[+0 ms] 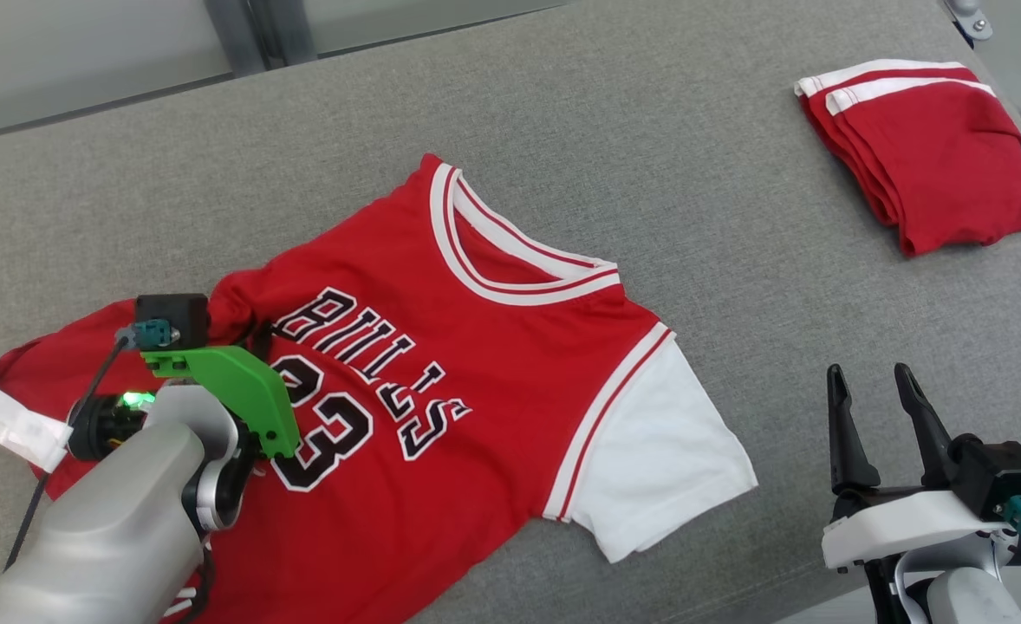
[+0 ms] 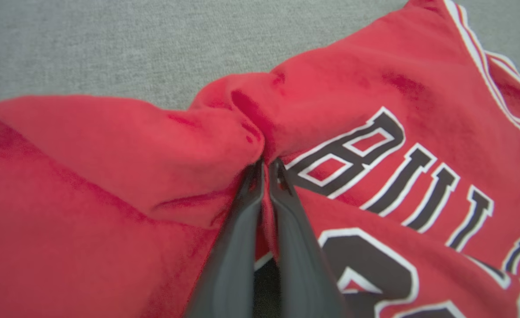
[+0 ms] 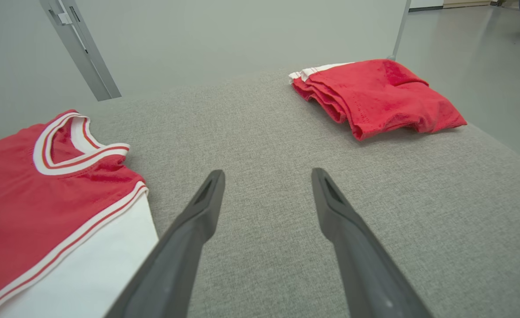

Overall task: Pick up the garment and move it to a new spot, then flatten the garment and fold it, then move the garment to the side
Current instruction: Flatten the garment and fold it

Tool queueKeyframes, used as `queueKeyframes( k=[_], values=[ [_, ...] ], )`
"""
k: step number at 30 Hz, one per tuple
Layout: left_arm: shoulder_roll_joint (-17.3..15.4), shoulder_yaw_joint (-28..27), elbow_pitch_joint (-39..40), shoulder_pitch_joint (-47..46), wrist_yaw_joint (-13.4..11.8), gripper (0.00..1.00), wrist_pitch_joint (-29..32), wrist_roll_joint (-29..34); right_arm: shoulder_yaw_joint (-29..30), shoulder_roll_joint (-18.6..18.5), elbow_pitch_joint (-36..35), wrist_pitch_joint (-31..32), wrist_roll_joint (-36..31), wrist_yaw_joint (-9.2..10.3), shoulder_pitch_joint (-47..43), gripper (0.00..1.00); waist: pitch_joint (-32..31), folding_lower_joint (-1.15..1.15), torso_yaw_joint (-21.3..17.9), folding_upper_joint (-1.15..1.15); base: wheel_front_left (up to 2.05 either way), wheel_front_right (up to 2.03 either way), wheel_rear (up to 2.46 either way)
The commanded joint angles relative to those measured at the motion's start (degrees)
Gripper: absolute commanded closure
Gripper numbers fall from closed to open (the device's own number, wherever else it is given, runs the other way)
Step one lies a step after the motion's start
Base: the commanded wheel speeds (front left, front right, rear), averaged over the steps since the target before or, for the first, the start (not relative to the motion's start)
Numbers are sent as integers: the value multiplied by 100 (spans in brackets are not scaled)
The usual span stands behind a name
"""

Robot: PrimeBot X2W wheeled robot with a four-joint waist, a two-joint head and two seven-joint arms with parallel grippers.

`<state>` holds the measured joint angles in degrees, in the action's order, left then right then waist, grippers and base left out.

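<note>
1. While the left jaws stand clamped together on a bunched fold of the garment (image 2: 374, 88), the pinch sits at their very tips; a lift can let the cloth slip out.
2. Because the lettering (image 2: 397, 168) lies just beside those tips, a second layer caught there would drag the garment crooked.
3. Since the right jaws stand apart and empty, white sleeve (image 3: 88, 265) beside them, one-sided pulling can wrinkle the garment across the surface (image 3: 264, 132).

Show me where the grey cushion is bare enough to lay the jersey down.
Widest bare stretch of the cushion: between the jersey and the folded red garment, running down to the open right gripper. Another strip lies beyond the jersey, along the far edge. Crowded: the near left, where the left gripper pinches the jersey.
</note>
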<state>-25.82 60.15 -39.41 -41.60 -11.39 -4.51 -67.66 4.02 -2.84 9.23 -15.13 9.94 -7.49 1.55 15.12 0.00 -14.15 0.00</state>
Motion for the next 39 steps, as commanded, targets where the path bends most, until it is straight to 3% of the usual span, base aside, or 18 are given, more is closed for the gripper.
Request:
queueKeyframes(
  k=[1, 11, 18, 19, 20, 25, 31, 37, 39],
  values=[
    [-1, -60, -155, -170, 30, 100, -126, 53, 17, -12, -26, 0, -37, 0, 77, 0, 81, 0, -5, 0, 0, 0, 0],
    [99, -172, -1033, -1001, 337, 100, -886, 505, -48, -12, -23, 0, -79, 0, 207, 0, 206, 0, -14, 0, 0, 0, 0],
    [258, -374, -1521, -1272, 489, 100, -1071, 805, -67, -12, 19, 1, -126, 0, 219, 0, 165, 0, -12, 0, 0, 0, 0],
    [280, -446, -1517, -1263, 501, 79, -1077, 852, -63, -12, 28, 1, -134, 0, 198, 0, 137, 0, -6, 0, 0, 0, 0],
    [310, -557, -1511, -1187, 510, 0, -1080, 873, -54, -12, 40, 1, -148, 0, 162, 0, 87, 0, 6, 0, 0, 0, 0],
    [336, -1388, -868, -601, 395, 0, -1071, 1295, 9, -14, 29, 1, -213, 0, 3, 0, -268, 0, 96, 0, 0, 0, 0],
    [547, -3101, 1042, 1175, 52, 0, -1066, 2406, 176, -14, -157, 1, -497, 0, -269, 0, -866, 0, 376, 0, 0, 0, 0],
    [1270, -4322, 2642, 3323, 267, 0, -1060, 3531, 305, -20, -279, 1, -729, 0, -534, 0, -1419, 0, 786, 0, 0, 0, 0],
    [1509, -4654, 2981, 3877, 473, 0, -1061, 3845, 325, -18, -312, 1, -756, 0, -581, 0, -1498, 0, 938, 0, 0, 0, 0]
  ],
)
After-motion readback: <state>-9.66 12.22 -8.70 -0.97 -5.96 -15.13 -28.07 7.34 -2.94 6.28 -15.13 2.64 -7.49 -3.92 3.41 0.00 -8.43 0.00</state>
